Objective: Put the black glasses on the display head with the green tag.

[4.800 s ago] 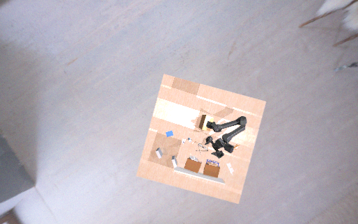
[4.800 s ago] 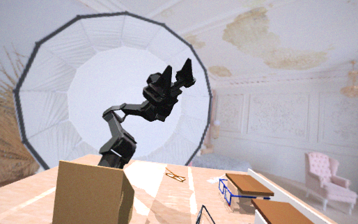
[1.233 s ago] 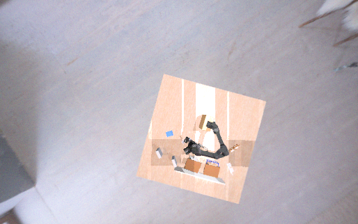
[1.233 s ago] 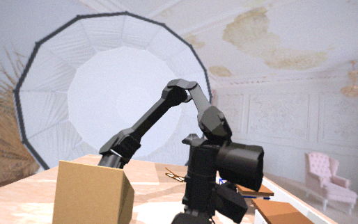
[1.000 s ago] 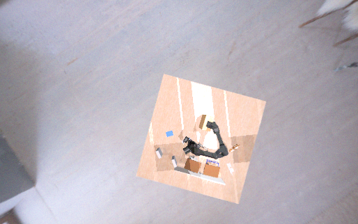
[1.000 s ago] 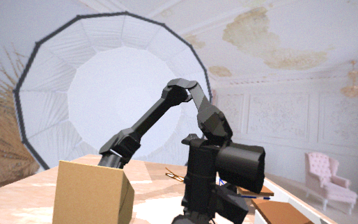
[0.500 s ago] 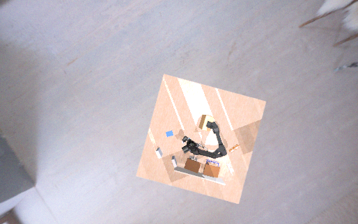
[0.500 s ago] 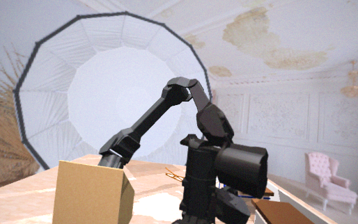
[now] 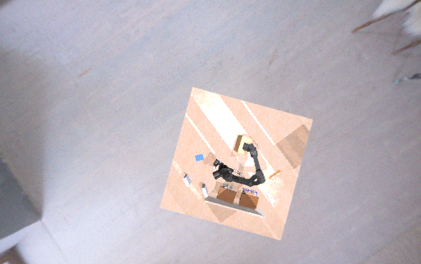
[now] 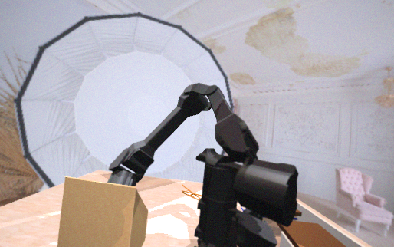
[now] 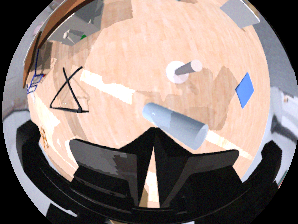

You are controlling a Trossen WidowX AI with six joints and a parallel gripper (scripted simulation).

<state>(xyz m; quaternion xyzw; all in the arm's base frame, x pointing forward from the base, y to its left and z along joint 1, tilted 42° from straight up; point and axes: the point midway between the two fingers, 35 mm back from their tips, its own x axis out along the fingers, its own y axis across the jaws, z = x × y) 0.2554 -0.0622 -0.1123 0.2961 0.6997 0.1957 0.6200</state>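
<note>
While the gripper (image 9: 221,170) (image 11: 154,131) is clenched on nothing, the glasses (image 9: 237,173) (image 11: 67,95) lie on the desk (image 9: 262,119) (image 10: 165,189) (image 11: 145,45).
Bare wood separates them from the cylinder (image 11: 175,125); beyond it, the blue square (image 9: 199,157) (image 11: 245,90) is nearer the edge.

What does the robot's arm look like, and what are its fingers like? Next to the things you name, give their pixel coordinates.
The arm (image 9: 256,161) (image 10: 166,128) is black all over, with long thin bars and chunky joints. It has fat, rounded parts near the fingers, which are black too, wide and smooth, narrowing to points.
</note>
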